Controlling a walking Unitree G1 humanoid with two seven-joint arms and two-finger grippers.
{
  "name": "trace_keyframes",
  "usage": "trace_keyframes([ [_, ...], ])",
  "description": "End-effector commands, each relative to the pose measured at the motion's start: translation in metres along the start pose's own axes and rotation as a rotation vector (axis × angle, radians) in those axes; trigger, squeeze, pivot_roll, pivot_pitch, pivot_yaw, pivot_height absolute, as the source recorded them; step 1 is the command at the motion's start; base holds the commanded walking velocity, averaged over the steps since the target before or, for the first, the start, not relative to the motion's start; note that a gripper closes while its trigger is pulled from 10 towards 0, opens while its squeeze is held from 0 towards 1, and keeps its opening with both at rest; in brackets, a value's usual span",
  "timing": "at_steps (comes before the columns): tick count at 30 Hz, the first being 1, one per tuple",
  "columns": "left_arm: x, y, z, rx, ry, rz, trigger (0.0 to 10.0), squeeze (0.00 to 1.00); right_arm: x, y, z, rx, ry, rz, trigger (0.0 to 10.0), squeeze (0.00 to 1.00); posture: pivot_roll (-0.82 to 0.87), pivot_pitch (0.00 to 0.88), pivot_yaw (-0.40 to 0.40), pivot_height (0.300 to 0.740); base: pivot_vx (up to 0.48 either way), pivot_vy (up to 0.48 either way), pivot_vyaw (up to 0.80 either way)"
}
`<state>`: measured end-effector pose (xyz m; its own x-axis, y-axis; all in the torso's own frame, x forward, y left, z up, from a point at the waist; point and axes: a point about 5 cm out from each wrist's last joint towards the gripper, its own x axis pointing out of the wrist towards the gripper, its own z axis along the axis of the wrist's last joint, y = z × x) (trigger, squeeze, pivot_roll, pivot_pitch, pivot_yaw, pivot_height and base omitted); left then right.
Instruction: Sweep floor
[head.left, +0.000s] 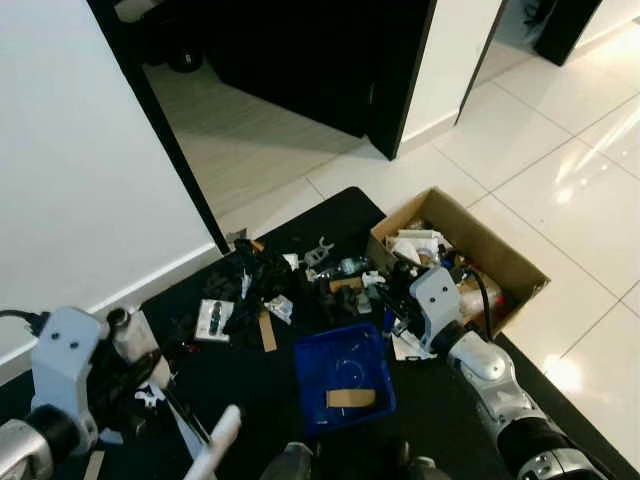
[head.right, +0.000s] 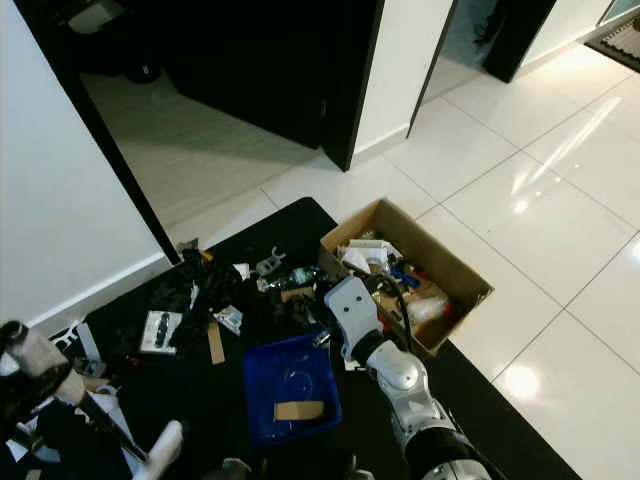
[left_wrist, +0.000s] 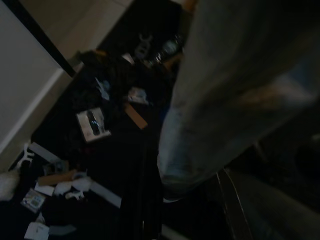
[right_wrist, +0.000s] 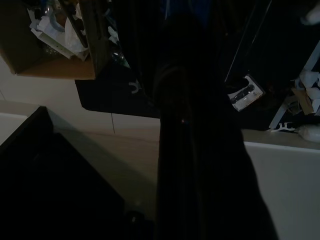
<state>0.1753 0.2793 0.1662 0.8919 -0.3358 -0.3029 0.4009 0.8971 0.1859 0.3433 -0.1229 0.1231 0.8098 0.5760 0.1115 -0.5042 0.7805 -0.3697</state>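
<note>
Litter lies scattered over a black mat (head.left: 240, 385): a white card package (head.left: 213, 318), a brown cardboard strip (head.left: 267, 330), a grey clip (head.left: 318, 250) and several dark scraps (head.left: 255, 280). A blue dustpan-like tray (head.left: 345, 378) sits on the mat with a cardboard piece (head.left: 350, 398) in it. My right gripper (head.left: 400, 312) is held high above the tray and the litter, its tip lost against dark scraps. My left gripper (head.left: 150, 388) is at the near left over the mat, beside a white-tipped stick (head.left: 221, 432). The package (left_wrist: 92, 125) also appears in the dim left wrist view.
An open cardboard box (head.left: 495, 245) full of rubbish stands at the mat's right edge, close to my right arm. A white wall (head.left: 80, 150) and black door frame (head.left: 160, 120) bound the left. Glossy tiled floor (head.left: 570, 190) spreads to the right and through the doorway.
</note>
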Motion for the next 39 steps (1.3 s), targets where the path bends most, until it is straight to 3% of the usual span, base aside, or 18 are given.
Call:
trace_keyframes([
  [1,-0.006,0.008,0.000,0.112,0.057,0.016,10.0,0.00,-0.007,0.003,-0.010,-0.014,0.043,0.011,10.0,0.00,0.19,0.381,0.005,0.740,0.000,0.000,0.00],
  [3,-0.009,0.016,-0.004,0.193,0.117,0.045,10.0,0.00,-0.006,0.003,-0.009,-0.014,0.042,0.012,10.0,0.00,0.19,0.379,0.005,0.740,0.000,0.000,0.00],
  [8,-0.011,0.018,-0.006,0.225,0.148,0.048,10.0,0.00,-0.006,0.002,-0.009,-0.014,0.041,0.012,10.0,0.00,0.19,0.379,0.004,0.740,0.000,0.000,0.00],
  [15,-0.003,0.010,-0.020,0.114,0.122,0.024,10.0,0.00,-0.006,0.003,-0.009,-0.014,0.042,0.013,10.0,0.00,0.19,0.375,0.002,0.740,0.000,0.000,0.00],
  [23,0.004,-0.012,-0.048,0.123,0.192,-0.025,10.0,0.00,-0.006,0.001,-0.009,-0.017,0.040,0.007,10.0,0.00,0.18,0.366,0.001,0.740,0.000,0.000,0.00],
  [29,0.011,-0.025,-0.056,0.063,0.159,-0.039,10.0,0.00,-0.006,0.000,-0.009,-0.020,0.042,0.006,10.0,0.00,0.18,0.355,-0.003,0.740,0.000,0.000,0.00],
  [39,0.028,-0.025,-0.056,0.093,0.081,0.058,10.0,0.00,-0.004,-0.001,-0.007,-0.023,0.037,0.009,10.0,0.00,0.17,0.341,-0.008,0.740,0.000,0.000,0.00],
])
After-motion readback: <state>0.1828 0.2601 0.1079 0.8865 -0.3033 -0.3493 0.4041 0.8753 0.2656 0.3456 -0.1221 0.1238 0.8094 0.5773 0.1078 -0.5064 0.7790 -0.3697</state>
